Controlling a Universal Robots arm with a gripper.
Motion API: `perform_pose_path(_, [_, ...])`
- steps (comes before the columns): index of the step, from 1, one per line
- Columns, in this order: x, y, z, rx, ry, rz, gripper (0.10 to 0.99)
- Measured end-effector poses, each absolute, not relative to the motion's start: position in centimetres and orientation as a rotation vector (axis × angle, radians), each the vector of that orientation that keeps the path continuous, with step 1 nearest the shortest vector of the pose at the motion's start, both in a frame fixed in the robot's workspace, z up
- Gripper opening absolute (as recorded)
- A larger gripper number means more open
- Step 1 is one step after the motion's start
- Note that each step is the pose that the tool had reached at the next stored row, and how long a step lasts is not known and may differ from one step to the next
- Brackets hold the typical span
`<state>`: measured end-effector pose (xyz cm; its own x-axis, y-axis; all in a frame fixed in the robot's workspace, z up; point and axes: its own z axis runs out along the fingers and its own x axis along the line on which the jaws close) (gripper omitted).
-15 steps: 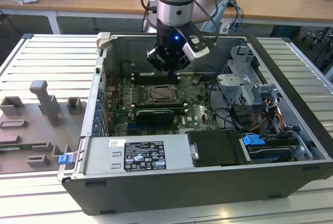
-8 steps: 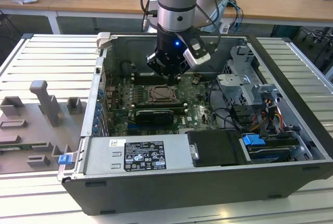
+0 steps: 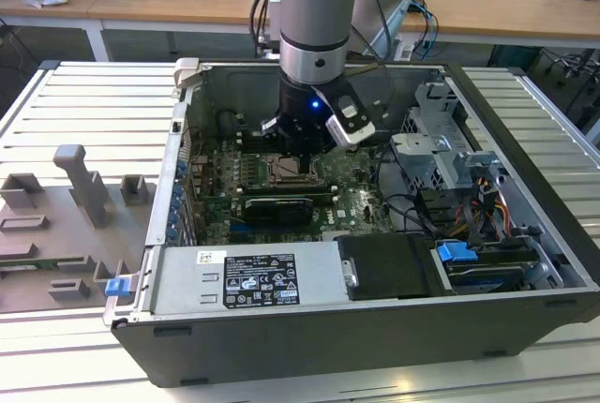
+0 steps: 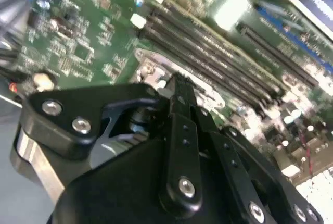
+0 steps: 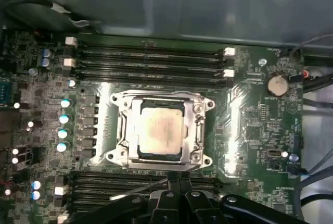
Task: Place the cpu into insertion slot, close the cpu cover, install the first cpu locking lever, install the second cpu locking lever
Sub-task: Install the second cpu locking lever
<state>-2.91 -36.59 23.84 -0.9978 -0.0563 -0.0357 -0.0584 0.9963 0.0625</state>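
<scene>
Your cpu [image 5: 162, 129] sits flat in the insertion slot [image 5: 123, 130], framed by the cpu cover [image 5: 200, 127], near the middle of the motherboard [image 5: 250, 125]. The gripper [image 5: 177, 181] hovers at the socket's edge beside the memory slots [image 5: 151, 57], fingers apparently pinched together and empty, likely ready to press.

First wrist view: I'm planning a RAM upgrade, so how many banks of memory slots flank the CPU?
2. One bank lies beyond the cpu, toward the grey case wall; the other bank lies on the cpu's opposite side, partly hidden by the tool.
</scene>
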Motion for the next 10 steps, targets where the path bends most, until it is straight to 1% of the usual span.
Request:
perform_pose_path(6, [-6.0, -36.9, 23.0, -0.090, 3.104, 0.105, 0.106])
perform_pose_path(10, [-6.6, -36.9, 22.4, -0.095, 3.104, 0.117, 0.106])
